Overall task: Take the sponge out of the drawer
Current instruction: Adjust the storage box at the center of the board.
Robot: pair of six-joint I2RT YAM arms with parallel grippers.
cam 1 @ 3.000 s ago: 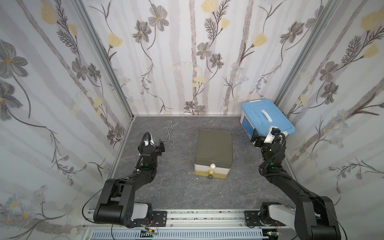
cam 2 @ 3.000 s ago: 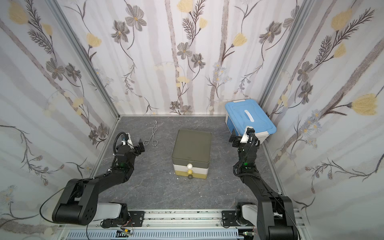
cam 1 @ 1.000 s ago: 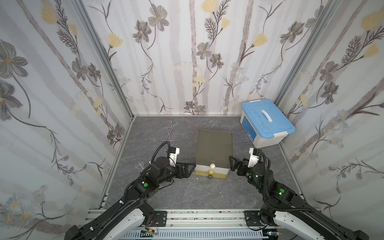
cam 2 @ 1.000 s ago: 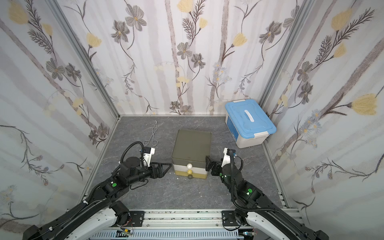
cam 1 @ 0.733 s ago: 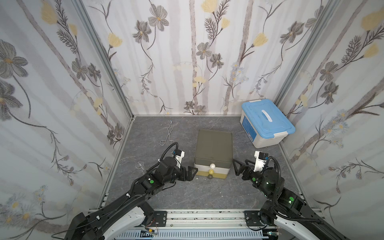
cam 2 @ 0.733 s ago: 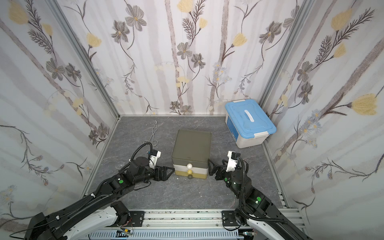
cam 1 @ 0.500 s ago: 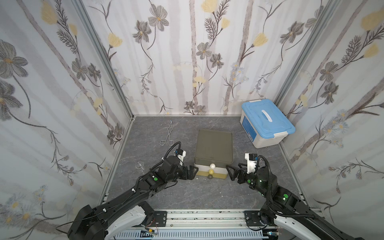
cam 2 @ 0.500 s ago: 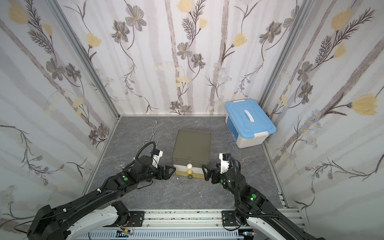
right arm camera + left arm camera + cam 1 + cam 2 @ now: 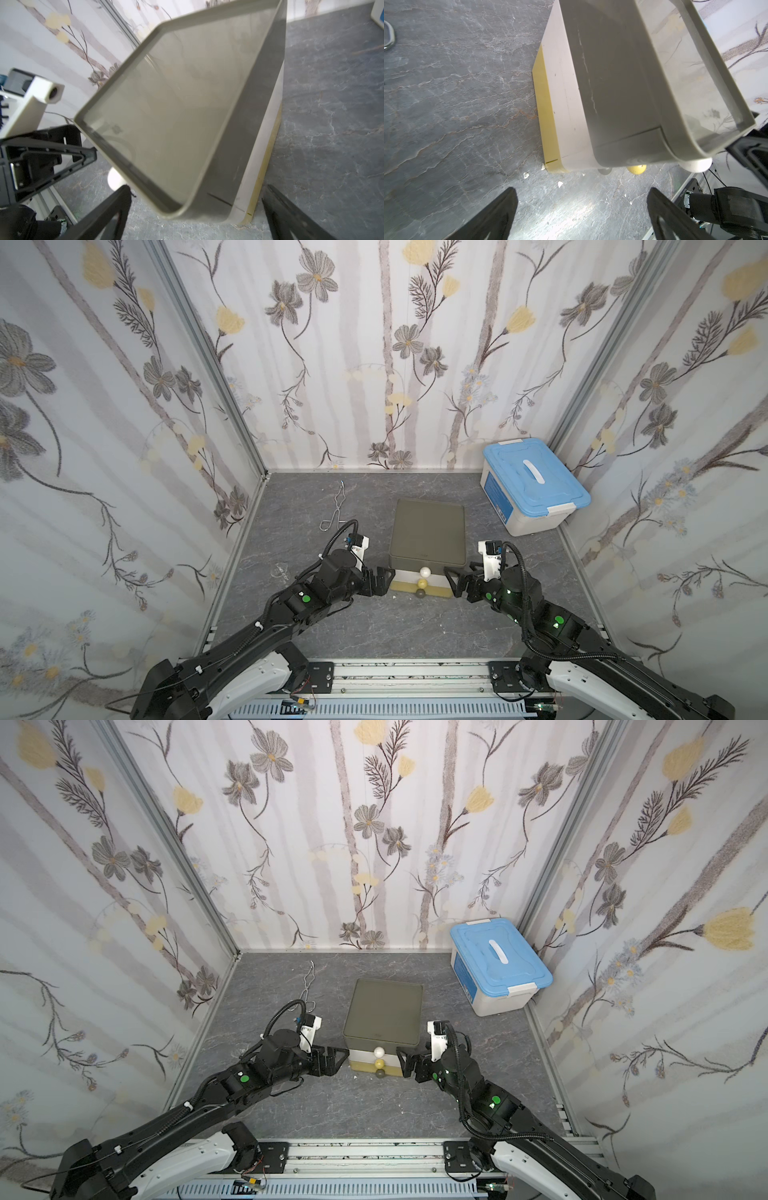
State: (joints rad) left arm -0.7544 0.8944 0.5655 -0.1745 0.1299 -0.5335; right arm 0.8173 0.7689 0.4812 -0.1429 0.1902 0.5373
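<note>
Two tools flank the front of the drawer unit [image 9: 427,531], which stands about mid-counter. The left tool [image 9: 382,580] is just beside its front left corner and the right tool [image 9: 452,581] just beside its front right corner, both with jaws spread wide and holding nothing. The sponge is not visible in any view. I judge that it lies inside one of the three drawers, all of which look pushed in; which one cannot be told. Each drawer front carries a round knob: white knob [image 9: 424,571] on top, yellow knob [image 9: 422,583] below it, dark knob [image 9: 420,593] lowest, close to the counter [image 9: 374,626].

The step in hand looks like the approach to open a drawer. To do it well, one tool should narrow and centre on a single knob, its jaws either side of the ball and clear of the neighbouring knob. The unit seems light and may slide toward the counter's near edge on the pull, so the other tool would best brace its side or top. Pull straight and level, slowly.
</note>
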